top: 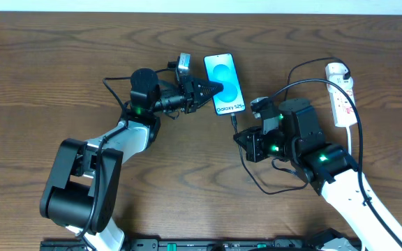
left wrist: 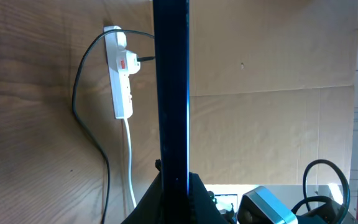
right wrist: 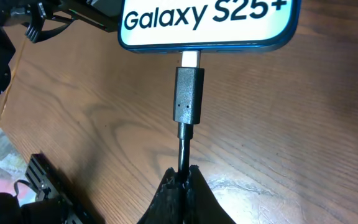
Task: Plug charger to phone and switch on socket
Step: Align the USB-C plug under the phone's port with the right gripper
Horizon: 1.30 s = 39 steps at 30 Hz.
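With our left end effector (top: 213, 88) clamping the phone (top: 227, 73) and our right end effector (right wrist: 183, 174) pinching the charger (right wrist: 188, 93), we should push straight in until it seats fully.

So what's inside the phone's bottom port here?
The charger plug's silver tip enters the phone; the right tool grips its cable. How far the tip sits inside is hidden.

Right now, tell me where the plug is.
In the right wrist view, the plug sits at the phone's bottom edge, metal tip at the port; the right gripper pinches the cable just below.
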### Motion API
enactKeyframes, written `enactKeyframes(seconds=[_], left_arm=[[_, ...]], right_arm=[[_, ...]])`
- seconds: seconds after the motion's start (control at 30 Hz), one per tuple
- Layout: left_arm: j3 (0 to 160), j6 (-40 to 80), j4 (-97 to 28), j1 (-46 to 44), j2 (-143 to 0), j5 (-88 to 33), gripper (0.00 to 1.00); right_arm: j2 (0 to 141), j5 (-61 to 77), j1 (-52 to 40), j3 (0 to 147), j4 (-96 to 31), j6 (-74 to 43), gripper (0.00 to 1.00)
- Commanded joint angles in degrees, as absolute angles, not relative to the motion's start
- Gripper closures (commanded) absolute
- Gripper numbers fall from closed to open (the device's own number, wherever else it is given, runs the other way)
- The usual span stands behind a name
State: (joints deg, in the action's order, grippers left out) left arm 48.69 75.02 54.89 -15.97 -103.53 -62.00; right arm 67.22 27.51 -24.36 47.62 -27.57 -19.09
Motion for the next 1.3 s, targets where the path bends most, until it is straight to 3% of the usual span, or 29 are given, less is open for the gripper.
enactKeyframes(seconds=[0.0, 0.77, 1.27], left_arm=[[50.11, 75.26, 55.79, -16.47, -103.2, -63.16, 0.93], [50.11, 77.19, 55.79, -16.47, -103.2, -62.46, 0.93], [50.11, 70.7, 55.83, -16.47, -103.2, -67.64, 0.92]], right_arm=[[67.31, 28.23, -24.86, 47.79, -27.18, -19.75, 0.99], [67.31, 28.16, -24.86, 47.79, -27.09, -20.78, 0.99], [67.31, 23.49, -24.86, 47.79, -23.44, -20.73, 0.99]])
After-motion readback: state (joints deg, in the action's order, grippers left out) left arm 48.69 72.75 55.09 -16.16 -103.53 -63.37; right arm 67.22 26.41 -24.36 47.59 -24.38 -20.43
